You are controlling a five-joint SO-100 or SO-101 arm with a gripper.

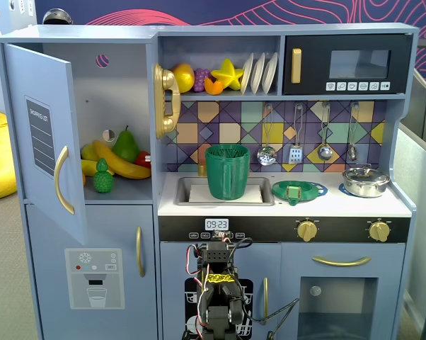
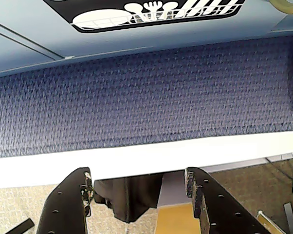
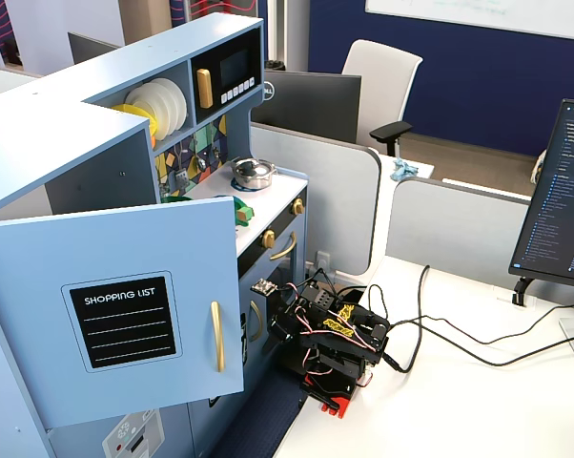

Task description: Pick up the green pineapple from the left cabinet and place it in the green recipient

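The green pineapple [image 1: 103, 177] sits at the front edge of the open left cabinet [image 1: 117, 127], beside a banana [image 1: 121, 161]. Nearest the wrist camera, the gripper [image 2: 139, 187] is spread and empty, folded low before the kitchen. Farther up, the green recipient [image 1: 227, 172] stands in the sink [image 1: 181, 193].

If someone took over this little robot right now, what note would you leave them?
Gripper: open, empty, parked low in front of the toy kitchen, pointing at the floor.
Green pineapple: at the front of the left cabinet, whose door stands open, beside the banana and pear.
Green recipient: upright in the sink, nothing visible inside.
Done: nothing yet.
Left: reach into the cabinet, grip the pineapple, carry it over and drop it in the recipient.
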